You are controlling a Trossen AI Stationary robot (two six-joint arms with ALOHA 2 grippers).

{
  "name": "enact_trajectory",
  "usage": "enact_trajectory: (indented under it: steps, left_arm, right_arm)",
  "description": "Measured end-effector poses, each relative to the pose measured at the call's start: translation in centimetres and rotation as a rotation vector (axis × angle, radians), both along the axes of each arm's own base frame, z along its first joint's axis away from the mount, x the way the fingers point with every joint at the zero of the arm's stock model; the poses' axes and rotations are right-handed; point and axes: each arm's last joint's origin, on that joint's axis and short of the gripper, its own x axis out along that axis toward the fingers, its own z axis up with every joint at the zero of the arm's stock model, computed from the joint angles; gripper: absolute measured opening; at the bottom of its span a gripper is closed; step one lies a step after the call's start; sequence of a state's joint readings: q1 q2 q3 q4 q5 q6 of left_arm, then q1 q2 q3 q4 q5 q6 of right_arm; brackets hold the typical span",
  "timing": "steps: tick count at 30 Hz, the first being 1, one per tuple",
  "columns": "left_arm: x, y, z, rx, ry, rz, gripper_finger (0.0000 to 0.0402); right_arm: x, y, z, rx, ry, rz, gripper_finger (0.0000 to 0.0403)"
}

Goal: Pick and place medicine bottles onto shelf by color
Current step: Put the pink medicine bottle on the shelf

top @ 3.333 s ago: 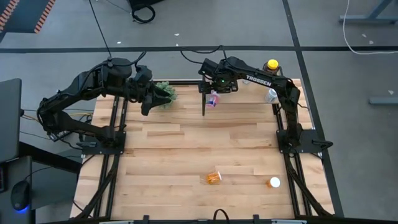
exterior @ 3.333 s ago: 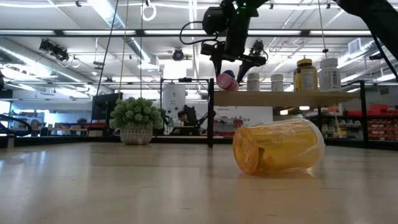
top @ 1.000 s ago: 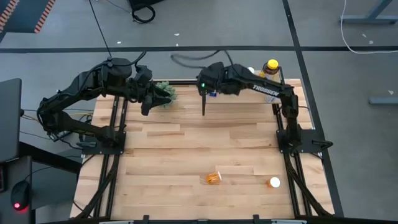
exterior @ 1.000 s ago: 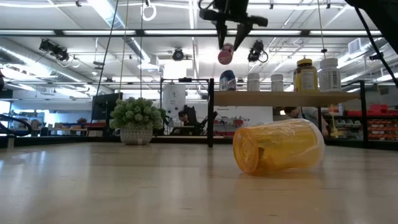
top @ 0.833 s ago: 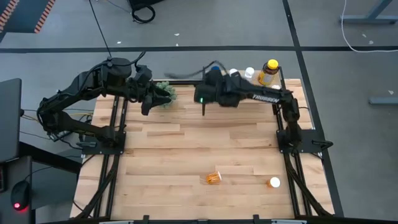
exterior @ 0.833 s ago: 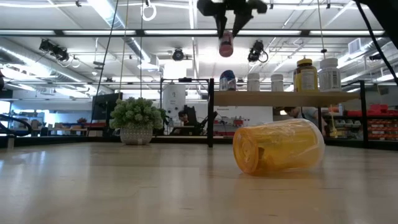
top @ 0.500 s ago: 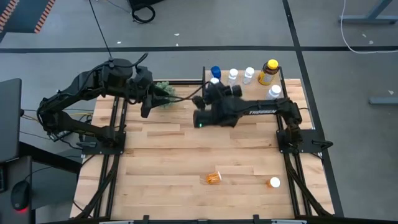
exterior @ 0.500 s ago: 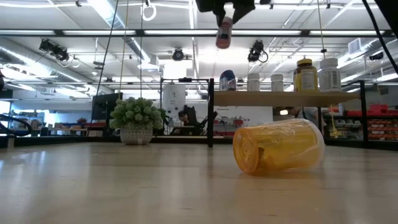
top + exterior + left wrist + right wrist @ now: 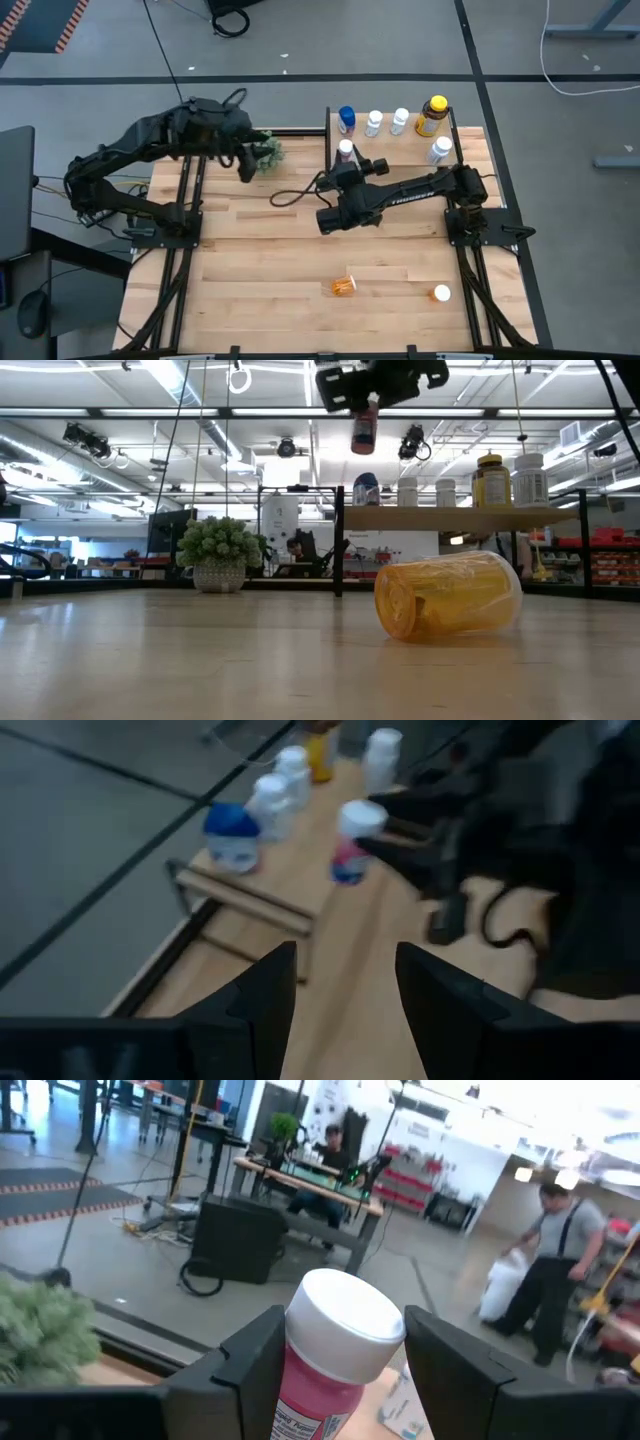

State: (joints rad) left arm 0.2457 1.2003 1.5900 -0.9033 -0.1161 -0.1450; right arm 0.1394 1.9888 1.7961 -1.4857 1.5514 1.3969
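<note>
My right gripper (image 9: 345, 1375) is shut on a pink-labelled, white-capped medicine bottle (image 9: 345, 151), in the air just off the shelf's left front corner. The light-wood shelf (image 9: 400, 142) at the far right carries a blue bottle (image 9: 347, 118), three white ones and an amber one with a yellow cap (image 9: 433, 114), all standing upright. An orange bottle (image 9: 448, 595) lies on its side on the table near the front. My left gripper (image 9: 345, 1005) hangs open beside the green plant (image 9: 265, 150), with nothing between its fingers. My right gripper pinches the bottle's pink-labelled body (image 9: 305, 1385), just under the white cap (image 9: 345, 1318), between its two fingers. The fingers reach in about level from the table's near side. The bottle is lifted clear, roughly upright with its cap up.
A second small bottle with a white cap (image 9: 441, 293) lies at the near right of the table. The potted plant (image 9: 218, 552) stands at the far left. The shelf's black upright (image 9: 339, 540) marks its left end. The table's middle is bare wood.
My right arm has raised its gripper by the shelf's left end. Its wrist has turned from pointing down to about level, with the pink-labelled bottle still held in the air. My left wrist has turned a little beside the plant.
</note>
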Motion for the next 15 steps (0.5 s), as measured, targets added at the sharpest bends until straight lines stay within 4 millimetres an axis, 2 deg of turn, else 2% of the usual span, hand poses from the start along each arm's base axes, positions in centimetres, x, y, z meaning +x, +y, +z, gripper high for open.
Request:
enact_trajectory:
  steps: [3,7,12,15]
  left_arm:
    - [1.1,0.7,-1.8,0.042,0.008,0.030,0.0179]
    - [2.7,1.6,-6.0,0.025,0.045,0.056,0.0180]
    - [3.8,2.0,-10.4,-0.021,0.004,0.021,0.0185]
    - [4.2,2.0,-12.1,-0.013,-0.070,-0.006,0.0185]
  right_arm:
    - [-0.5,-0.6,-1.9,-0.015,0.023,-0.012,0.0200]
    - [-1.1,-1.3,-3.9,-0.018,0.012,-0.031,0.0200]
    - [-1.2,-2.0,-4.2,-0.017,-0.029,-0.048,0.0200]
    - [-1.2,-2.6,-4.2,-0.017,-0.033,-0.066,0.0200]
